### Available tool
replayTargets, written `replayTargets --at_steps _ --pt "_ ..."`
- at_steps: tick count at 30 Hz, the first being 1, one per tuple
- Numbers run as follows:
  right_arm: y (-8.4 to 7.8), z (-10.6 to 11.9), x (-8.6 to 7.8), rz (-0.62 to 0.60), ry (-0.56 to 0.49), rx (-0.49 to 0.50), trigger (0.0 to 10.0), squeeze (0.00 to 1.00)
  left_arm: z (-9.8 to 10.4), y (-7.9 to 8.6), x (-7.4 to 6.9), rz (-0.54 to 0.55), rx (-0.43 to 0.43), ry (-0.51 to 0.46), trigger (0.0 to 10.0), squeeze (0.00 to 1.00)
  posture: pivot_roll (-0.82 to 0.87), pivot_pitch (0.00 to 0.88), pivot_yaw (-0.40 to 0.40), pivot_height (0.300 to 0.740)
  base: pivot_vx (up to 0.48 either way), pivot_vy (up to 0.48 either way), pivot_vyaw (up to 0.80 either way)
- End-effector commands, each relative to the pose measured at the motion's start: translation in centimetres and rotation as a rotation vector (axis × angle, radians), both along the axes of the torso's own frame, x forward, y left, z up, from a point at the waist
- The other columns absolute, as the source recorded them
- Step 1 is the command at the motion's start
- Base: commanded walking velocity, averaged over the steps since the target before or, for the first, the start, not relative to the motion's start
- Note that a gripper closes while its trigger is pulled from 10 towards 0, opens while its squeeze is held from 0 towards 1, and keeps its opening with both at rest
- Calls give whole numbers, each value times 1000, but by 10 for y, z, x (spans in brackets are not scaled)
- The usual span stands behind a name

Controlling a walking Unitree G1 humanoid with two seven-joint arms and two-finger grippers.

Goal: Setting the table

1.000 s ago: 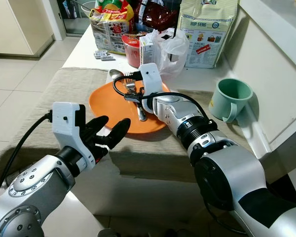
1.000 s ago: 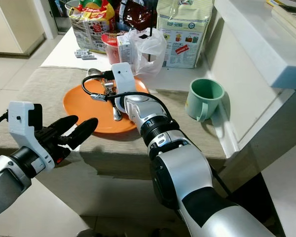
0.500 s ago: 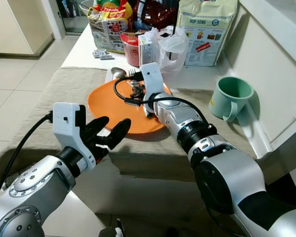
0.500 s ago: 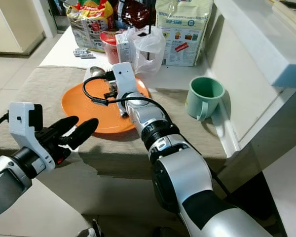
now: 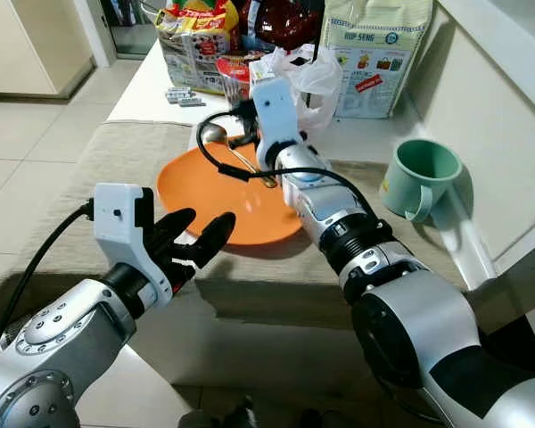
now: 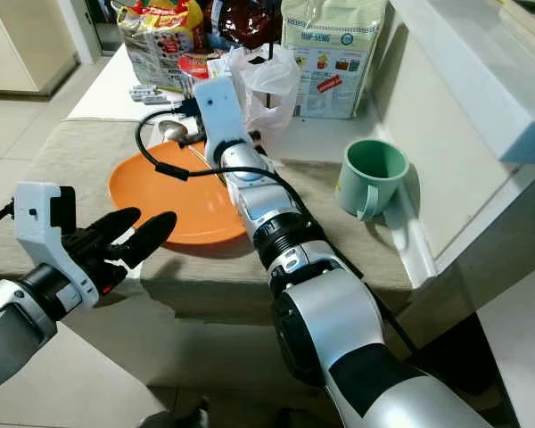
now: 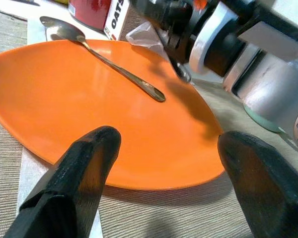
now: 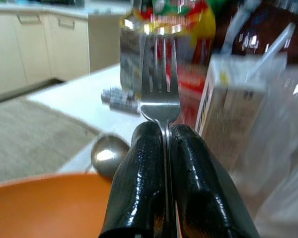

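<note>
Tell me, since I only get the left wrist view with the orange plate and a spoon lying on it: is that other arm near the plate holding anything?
Observer: Yes. The right end effector is shut on a fork, whose tines stick out past the fingertips.
Operator: Where is it holding that fork?
Observer: Raised over the far rim of the orange plate, on the side of the grocery packages at the back of the table.
Operator: Is anything else set out beside the plate?
Observer: A green mug stands upright to the robot's right of the plate, apart from it.
</note>
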State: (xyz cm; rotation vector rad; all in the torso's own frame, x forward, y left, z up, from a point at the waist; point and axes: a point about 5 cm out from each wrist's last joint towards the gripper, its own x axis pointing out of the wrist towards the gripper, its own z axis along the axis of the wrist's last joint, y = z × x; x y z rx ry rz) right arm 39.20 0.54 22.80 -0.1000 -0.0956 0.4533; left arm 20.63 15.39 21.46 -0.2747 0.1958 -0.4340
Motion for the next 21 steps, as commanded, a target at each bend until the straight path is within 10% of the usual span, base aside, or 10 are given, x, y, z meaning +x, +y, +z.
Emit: replayTargets --at_steps 1,21 --pt "5 14 -1 9 -62 8 0 0 1 -2 2 -13 -1 -3 10000 0 190 84 -6 740 0 0 0" --pt "-47 17 -14 -112 -369 -42 0 0 -6 43 31 393 189 -125 10000 0 110 55 -14 740 0 0 0"
